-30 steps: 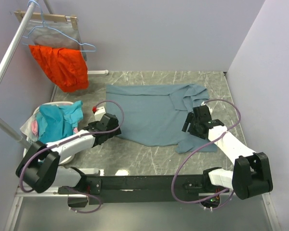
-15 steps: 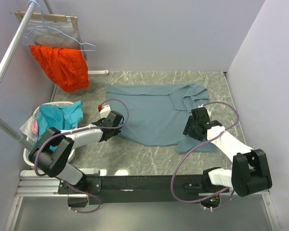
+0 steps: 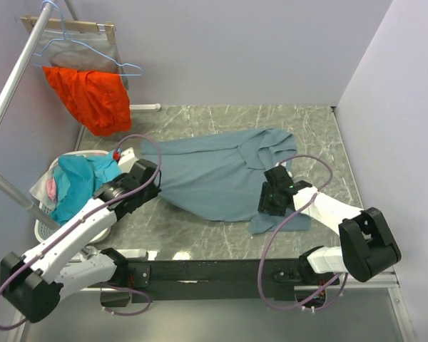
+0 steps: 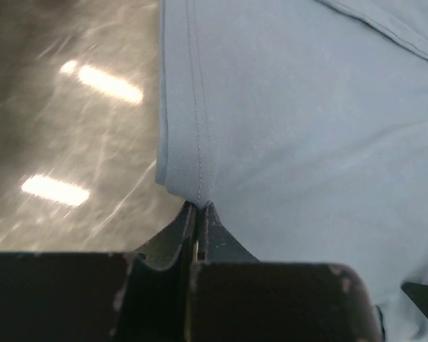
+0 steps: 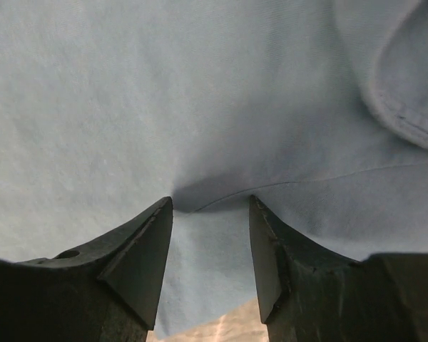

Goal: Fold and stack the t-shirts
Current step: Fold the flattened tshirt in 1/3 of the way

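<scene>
The slate-blue t-shirt (image 3: 214,178) lies spread across the marble table, with its right part rumpled and folded over. At the shirt's left edge my left gripper (image 3: 151,174) is shut on the stitched hem (image 4: 200,171); in the left wrist view that gripper (image 4: 200,205) shows its jaws pressed together on the cloth. My right gripper (image 3: 271,196) rests on the shirt's lower right part. In the right wrist view it (image 5: 210,203) has its jaws partly apart, tips pressed into the cloth (image 5: 164,85), with a crease running between them.
A bright orange garment (image 3: 89,96) hangs from the rail at the back left, beside wire hangers (image 3: 78,50). A white basket (image 3: 43,228) at the left holds teal and pink clothes (image 3: 85,182). Walls close in the table at the back and right.
My left gripper closed on the shirt's left hem and pulled it up and to the left. The right gripper narrowed and slid left with the cloth, so the whole shirt shifted left.
</scene>
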Robot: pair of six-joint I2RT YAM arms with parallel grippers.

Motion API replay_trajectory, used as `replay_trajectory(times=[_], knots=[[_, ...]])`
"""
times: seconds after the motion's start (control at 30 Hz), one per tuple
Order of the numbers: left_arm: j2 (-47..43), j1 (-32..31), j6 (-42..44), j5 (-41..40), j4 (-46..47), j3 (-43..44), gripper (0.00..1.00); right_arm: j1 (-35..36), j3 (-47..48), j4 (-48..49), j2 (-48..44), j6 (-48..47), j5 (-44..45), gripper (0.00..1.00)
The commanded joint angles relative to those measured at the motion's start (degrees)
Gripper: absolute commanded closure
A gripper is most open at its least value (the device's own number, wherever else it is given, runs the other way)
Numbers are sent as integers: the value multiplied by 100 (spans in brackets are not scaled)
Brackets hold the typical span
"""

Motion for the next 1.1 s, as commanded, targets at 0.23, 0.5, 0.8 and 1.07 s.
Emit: replay_trajectory(times=[0.23, 0.5, 0.8, 1.07], knots=[[-495, 1, -350, 146, -1307, -47, 15, 1162, 263, -1140, -1276, 1032, 818, 39], [391, 18, 501, -478, -17, 428, 0, 331, 1503, -627, -1006, 147, 2200, 25], [2158, 1081, 1443, 127, 2697, 692, 1, -1069, 2583, 842, 1182, -795, 487, 31], [3625, 1398, 1698, 294, 3166, 1517, 1, -1333, 4068, 949, 2896, -901, -568, 38]])
